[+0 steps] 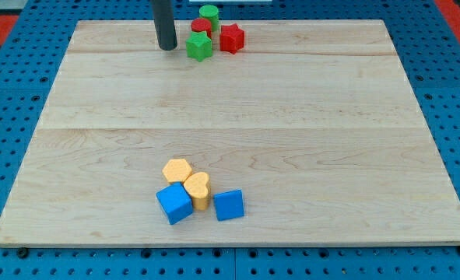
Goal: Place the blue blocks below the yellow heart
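Note:
The yellow heart (198, 187) lies near the view's bottom, left of centre. A blue cube (173, 204) touches its lower left side. A second blue block (229, 204) sits just to the heart's lower right. A yellow hexagon-like block (177, 169) touches the heart at its upper left. My tip (167, 47) is far away at the view's top, just left of the green star (200, 46).
At the view's top sit a green star, a red star (231, 37), a red cylinder (199, 26) and a green cylinder (208, 15) in a tight group. The wooden board (292, 124) lies on a blue perforated table.

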Controlling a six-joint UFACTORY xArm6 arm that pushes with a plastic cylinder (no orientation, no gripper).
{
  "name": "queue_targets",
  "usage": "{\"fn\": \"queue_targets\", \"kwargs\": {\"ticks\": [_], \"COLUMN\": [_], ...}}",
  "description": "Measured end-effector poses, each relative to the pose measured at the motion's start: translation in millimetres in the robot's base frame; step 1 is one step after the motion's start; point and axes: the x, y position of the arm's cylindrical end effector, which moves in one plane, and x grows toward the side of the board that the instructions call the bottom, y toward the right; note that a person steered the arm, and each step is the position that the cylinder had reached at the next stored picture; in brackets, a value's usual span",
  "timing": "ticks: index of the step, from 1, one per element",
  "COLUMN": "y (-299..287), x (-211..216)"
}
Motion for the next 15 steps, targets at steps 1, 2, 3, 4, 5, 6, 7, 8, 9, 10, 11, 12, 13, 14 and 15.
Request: {"fn": "queue_targets", "kwargs": {"ticks": [1,2,3,4,5,6,7,8,9,10,11,12,13,14,15], "y": [0,-7,-20,-38,-60,-69,-52,-25,16,53,91,120,92,62,110], "x": [9,52,104,172,235,292,336,341,334,314,300,297,293,328,360]}}
